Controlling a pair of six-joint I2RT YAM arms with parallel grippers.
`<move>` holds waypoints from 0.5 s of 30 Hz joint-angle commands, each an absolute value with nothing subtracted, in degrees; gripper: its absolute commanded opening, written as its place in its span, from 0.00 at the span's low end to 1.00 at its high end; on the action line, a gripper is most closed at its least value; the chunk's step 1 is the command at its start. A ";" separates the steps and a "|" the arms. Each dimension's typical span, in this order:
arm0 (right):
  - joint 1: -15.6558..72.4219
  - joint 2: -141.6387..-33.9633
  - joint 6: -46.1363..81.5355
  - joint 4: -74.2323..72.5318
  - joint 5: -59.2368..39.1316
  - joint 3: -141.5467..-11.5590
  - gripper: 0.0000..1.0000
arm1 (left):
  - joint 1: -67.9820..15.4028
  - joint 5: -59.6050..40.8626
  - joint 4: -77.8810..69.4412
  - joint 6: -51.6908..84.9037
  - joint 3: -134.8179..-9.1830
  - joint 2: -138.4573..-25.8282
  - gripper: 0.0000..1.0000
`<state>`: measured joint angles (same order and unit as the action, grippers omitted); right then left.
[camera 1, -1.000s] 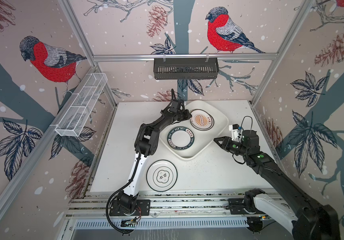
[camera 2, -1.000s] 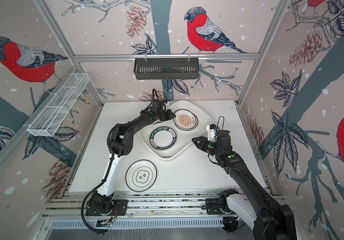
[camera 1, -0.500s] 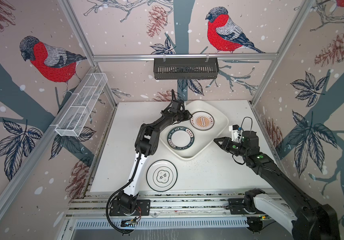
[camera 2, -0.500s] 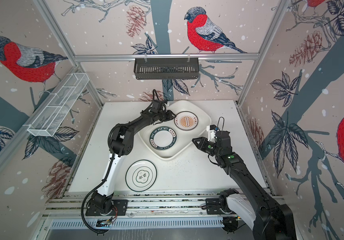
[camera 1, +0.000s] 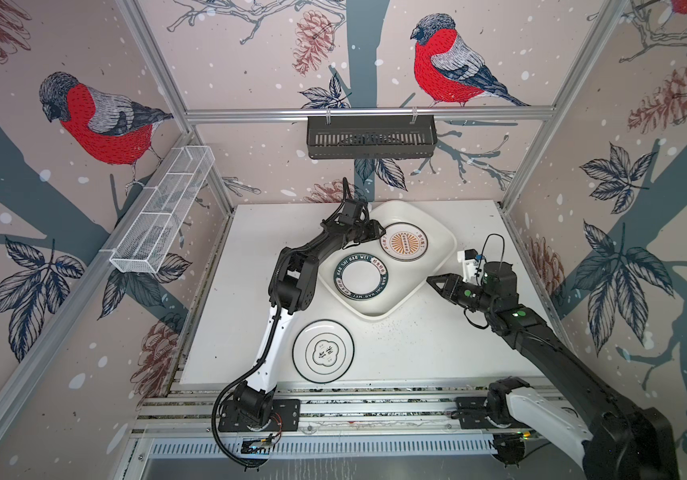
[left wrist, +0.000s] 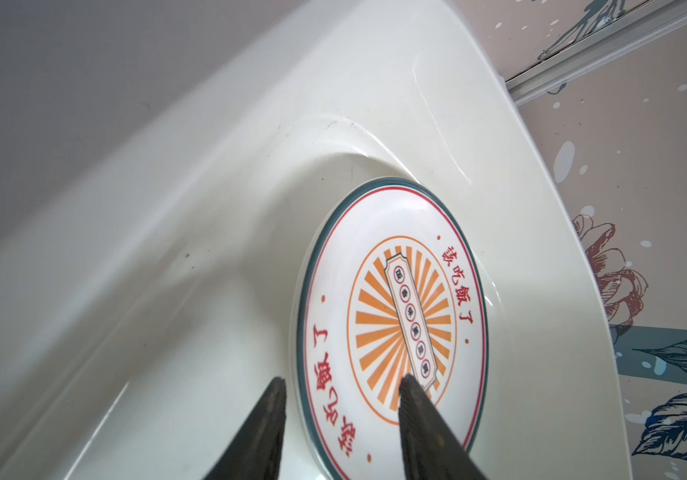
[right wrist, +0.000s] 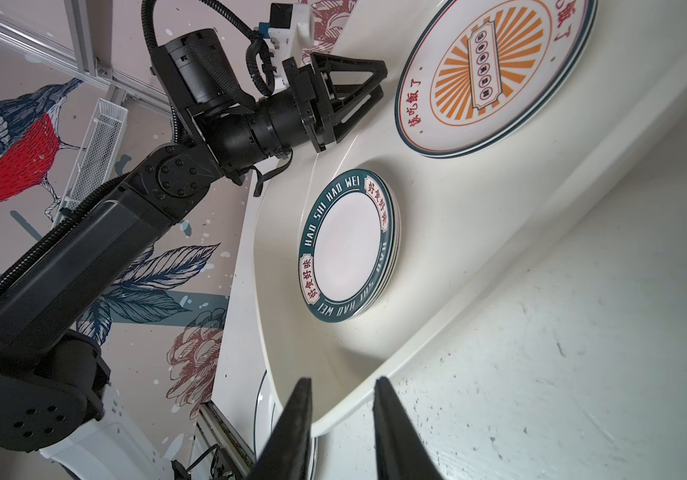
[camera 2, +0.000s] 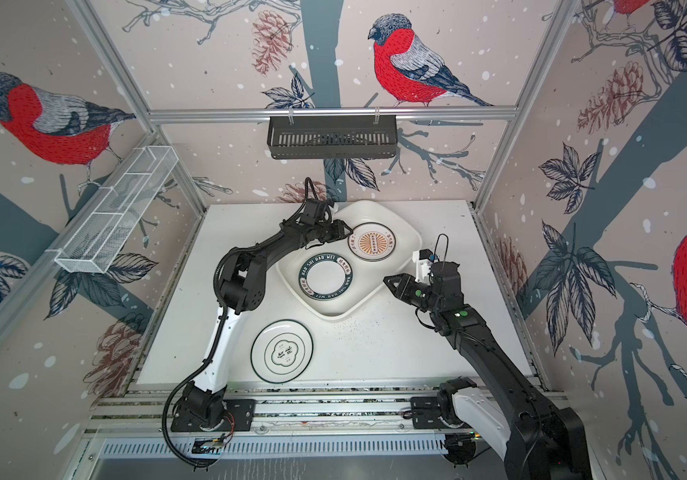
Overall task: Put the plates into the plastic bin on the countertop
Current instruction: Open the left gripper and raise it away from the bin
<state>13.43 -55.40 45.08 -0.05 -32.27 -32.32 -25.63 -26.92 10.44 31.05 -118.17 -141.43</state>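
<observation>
The white plastic bin (camera 1: 410,286) sits slantwise at the back of the countertop (camera 1: 416,340). A sunburst plate (camera 1: 405,242) lies flat in its far end. A stack of green-lettered plates (camera 1: 360,277) lies in its near end. A black-rimmed plate (camera 1: 323,351) rests on the countertop in front of the bin. My left gripper (camera 1: 379,232) is open at the sunburst plate's (left wrist: 396,311) edge, one finger over the plate and one beside it. My right gripper (camera 1: 431,279) hovers just outside the bin's right rim, jaws slightly apart and empty.
A black slotted basket (camera 1: 371,137) hangs on the back wall. A white wire rack (camera 1: 163,220) hangs on the left wall. Aluminium rails with both arm bases run along the front edge. Patterned walls close in three sides.
My left gripper has opened and let go of the sunburst plate, which now lies flat in the bin. The right arm has hardly moved.
</observation>
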 commanded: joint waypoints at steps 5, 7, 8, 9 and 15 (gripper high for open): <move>12.06 -55.61 44.78 -2.27 -34.44 -33.29 0.33 | -25.64 -25.38 12.70 26.00 -115.25 -129.64 0.54; 11.95 -55.74 44.74 -2.13 -34.75 -33.77 0.35 | -25.64 -25.03 13.20 25.02 -113.25 -126.33 0.56; 11.96 -55.71 44.65 -2.11 -34.74 -33.94 0.36 | -25.66 -24.95 13.75 24.43 -112.59 -124.96 0.56; 11.95 -55.72 44.65 -2.07 -34.76 -34.05 0.37 | -25.76 -24.81 14.21 23.65 -111.39 -123.33 0.56; 12.57 -54.48 44.47 -0.17 -35.49 -34.73 0.38 | -25.74 -27.10 20.06 17.74 -103.05 -112.96 0.57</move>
<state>12.25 -55.18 44.99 0.10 -34.50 -34.17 -25.71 -25.63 16.27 22.09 -105.82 -117.05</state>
